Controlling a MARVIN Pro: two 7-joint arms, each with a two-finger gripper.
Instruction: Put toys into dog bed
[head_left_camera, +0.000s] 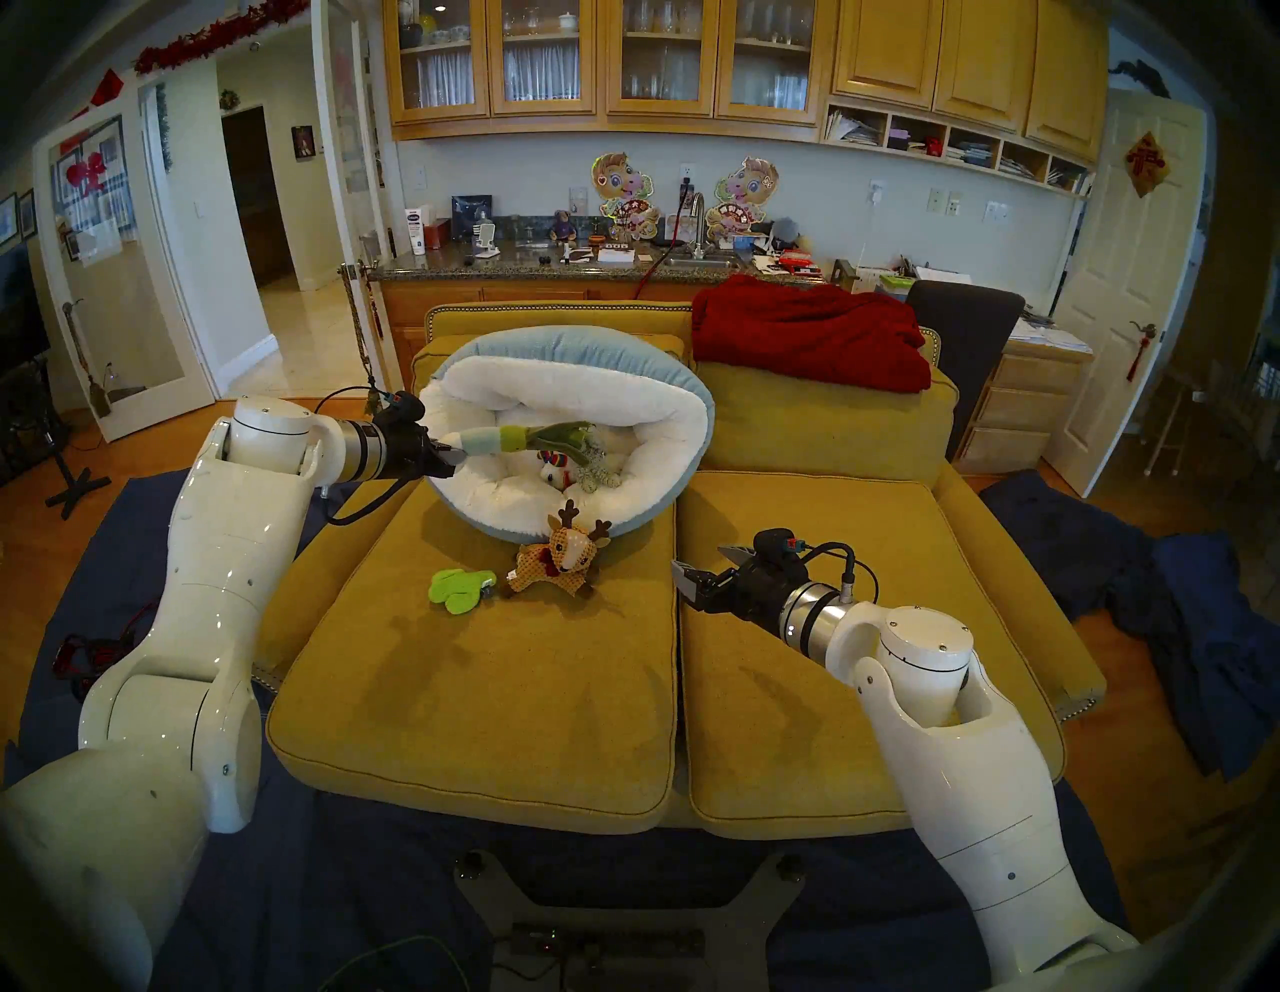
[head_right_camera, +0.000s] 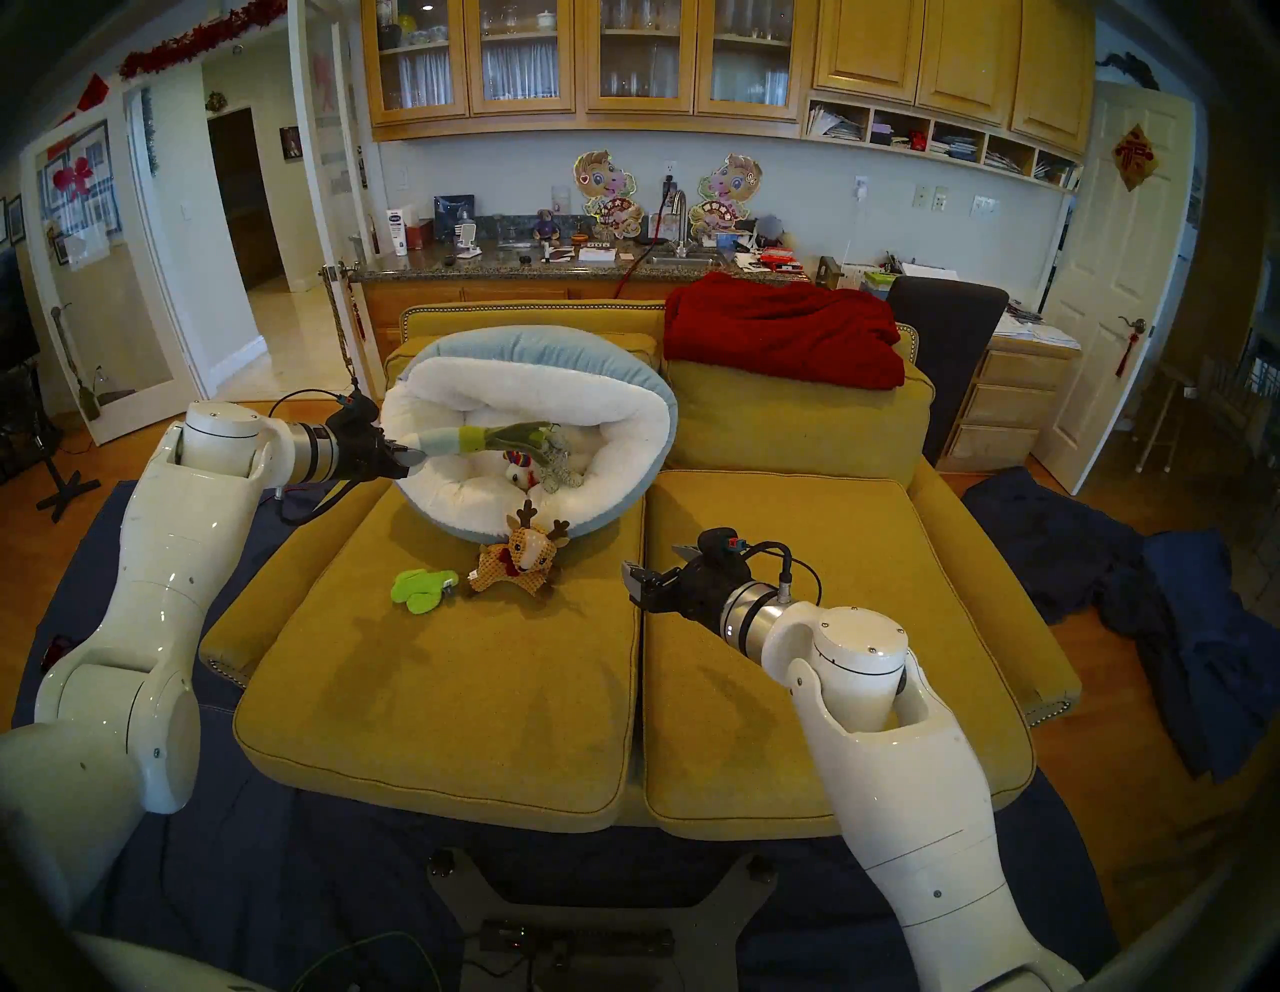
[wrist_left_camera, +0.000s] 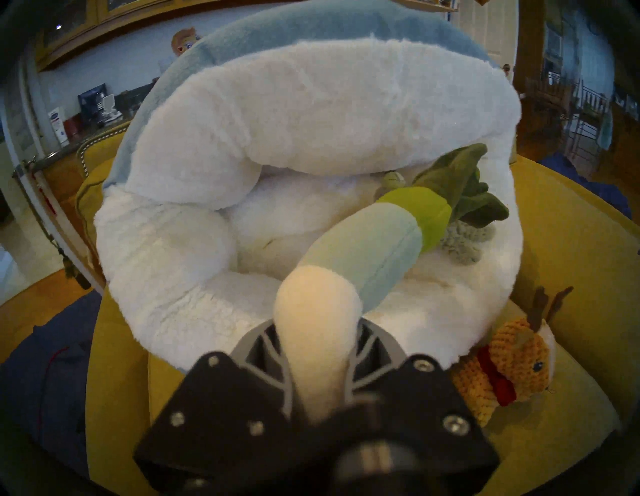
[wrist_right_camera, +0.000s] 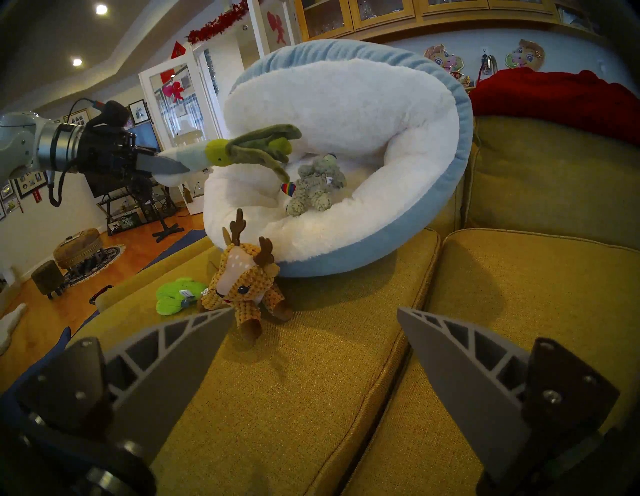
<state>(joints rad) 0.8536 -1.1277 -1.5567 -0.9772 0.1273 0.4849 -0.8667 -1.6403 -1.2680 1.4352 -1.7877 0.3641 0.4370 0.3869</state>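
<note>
- the dog bed (head_left_camera: 665, 415) sits tilted on the yellow sofa's (head_left_camera: 485, 693) left seat cushion, leaning on the backrest; inside lie the grey-beige plush (wrist_right_camera: 317, 188) and the white fluffy toy (head_left_camera: 554, 474).
- left gripper (head_left_camera: 454, 457) is clamped on the leek's (head_left_camera: 519, 440) white end, the leek held over the bed's hollow.
- reindeer (head_left_camera: 561, 554) and cactus (head_left_camera: 460, 589) lie on the cushion outside, the reindeer just by the bed's front rim.
- right gripper (wrist_right_camera: 313, 315) hangs above the seat, fingers apart, empty.
</note>
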